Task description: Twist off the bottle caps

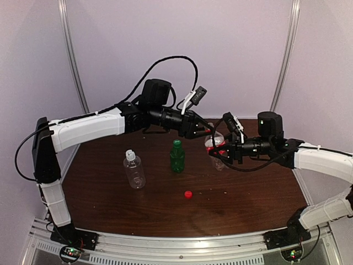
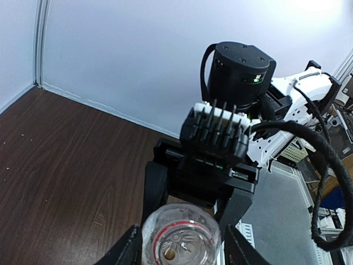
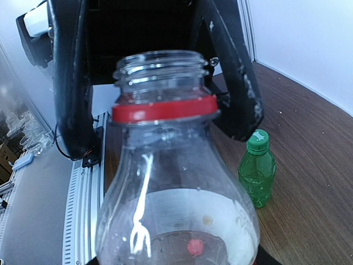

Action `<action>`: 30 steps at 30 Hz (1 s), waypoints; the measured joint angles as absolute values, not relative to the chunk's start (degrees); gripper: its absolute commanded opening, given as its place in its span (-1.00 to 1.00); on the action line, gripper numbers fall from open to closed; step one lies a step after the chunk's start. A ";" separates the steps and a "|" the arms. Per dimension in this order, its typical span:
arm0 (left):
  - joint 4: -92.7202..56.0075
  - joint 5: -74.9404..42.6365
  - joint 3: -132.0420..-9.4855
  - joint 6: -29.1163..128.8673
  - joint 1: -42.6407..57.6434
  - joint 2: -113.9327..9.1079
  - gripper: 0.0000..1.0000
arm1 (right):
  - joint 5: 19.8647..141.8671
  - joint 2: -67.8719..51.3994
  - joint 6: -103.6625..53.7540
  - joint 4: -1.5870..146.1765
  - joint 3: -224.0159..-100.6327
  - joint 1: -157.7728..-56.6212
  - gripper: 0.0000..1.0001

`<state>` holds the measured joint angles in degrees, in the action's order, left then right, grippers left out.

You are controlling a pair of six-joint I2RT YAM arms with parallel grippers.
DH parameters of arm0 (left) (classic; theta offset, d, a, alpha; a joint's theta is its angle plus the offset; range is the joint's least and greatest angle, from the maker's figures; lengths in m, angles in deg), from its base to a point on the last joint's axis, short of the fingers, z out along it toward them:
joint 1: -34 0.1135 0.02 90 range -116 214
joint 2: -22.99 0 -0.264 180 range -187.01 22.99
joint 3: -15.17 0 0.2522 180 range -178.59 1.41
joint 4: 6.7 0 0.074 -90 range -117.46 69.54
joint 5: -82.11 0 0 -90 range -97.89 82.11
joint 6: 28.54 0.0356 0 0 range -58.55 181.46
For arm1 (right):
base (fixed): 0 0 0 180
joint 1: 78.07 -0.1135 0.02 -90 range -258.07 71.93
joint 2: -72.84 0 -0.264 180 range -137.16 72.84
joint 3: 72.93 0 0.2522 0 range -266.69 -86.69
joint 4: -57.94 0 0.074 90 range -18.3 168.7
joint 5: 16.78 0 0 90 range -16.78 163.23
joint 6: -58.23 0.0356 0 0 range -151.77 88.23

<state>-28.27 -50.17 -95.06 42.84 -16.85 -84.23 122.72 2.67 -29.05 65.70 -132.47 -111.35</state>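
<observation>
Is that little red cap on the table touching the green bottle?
Apart. The top view shows the red cap lying alone, bare table between it and the green bottle.

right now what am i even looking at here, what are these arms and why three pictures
These are two robot arms bolted at the near edge of a brown table, there to unscrew bottle caps. One picture looks down from above; the other two come from cameras on each wrist. On the table stand a clear bottle with a white cap and a green bottle, both still capped, and a loose red cap. The right gripper is shut on a third clear bottle, whose mouth is open with only a red ring left. The left gripper sits at that mouth, jaws apart.
</observation>
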 measured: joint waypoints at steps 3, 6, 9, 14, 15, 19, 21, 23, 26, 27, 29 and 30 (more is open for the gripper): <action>-28.65 -50.63 -95.67 42.93 -16.96 -84.68 -0.23 | 122.65 2.67 -29.05 65.72 -132.51 -111.52 -0.02; -28.75 -51.22 -96.33 43.11 -16.96 -85.12 -0.56 | 122.24 2.67 -29.07 65.92 -132.54 -111.59 -0.02; -28.91 -52.03 -97.29 43.15 -16.78 -85.91 -0.79 | 121.26 2.67 -29.75 66.36 -132.84 -111.57 0.12; -28.58 -52.93 -98.16 43.11 -16.35 -87.02 -1.00 | 118.41 2.76 -30.01 67.49 -133.19 -111.59 0.59; -28.38 -52.95 -98.23 43.06 -16.35 -87.22 -1.00 | 117.54 2.80 -29.88 67.84 -133.23 -111.68 0.73; -28.27 -52.18 -98.25 43.08 -16.30 -87.79 -1.00 | 112.69 3.00 -29.33 70.05 -133.61 -111.85 1.00; -28.27 -51.27 -98.27 43.08 -16.17 -87.96 -1.00 | 110.63 3.39 -28.85 71.64 -133.82 -111.83 1.00; -28.60 -49.89 -98.58 43.41 -15.84 -88.27 -1.00 | 108.34 4.05 -28.79 73.50 -134.26 -111.81 1.00; -30.31 -46.87 -100.68 45.34 -15.43 -89.60 -1.00 | 103.38 5.89 -28.54 77.33 -135.11 -111.65 1.00; -30.90 -46.02 -101.36 45.99 -15.41 -90.08 -1.00 | 102.28 6.43 -28.50 78.07 -135.33 -111.54 1.00; -32.25 -43.88 -103.23 47.74 -15.25 -91.57 -1.00 | 99.46 7.90 -28.35 80.28 -135.86 -111.35 1.00; -32.69 -42.79 -104.11 48.64 -15.21 -92.47 -1.00 | 98.20 8.62 -28.33 81.26 -136.12 -111.15 1.00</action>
<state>-32.69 -42.79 -104.11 48.64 -15.21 -92.47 98.20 8.62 -28.33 81.26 -136.12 -111.15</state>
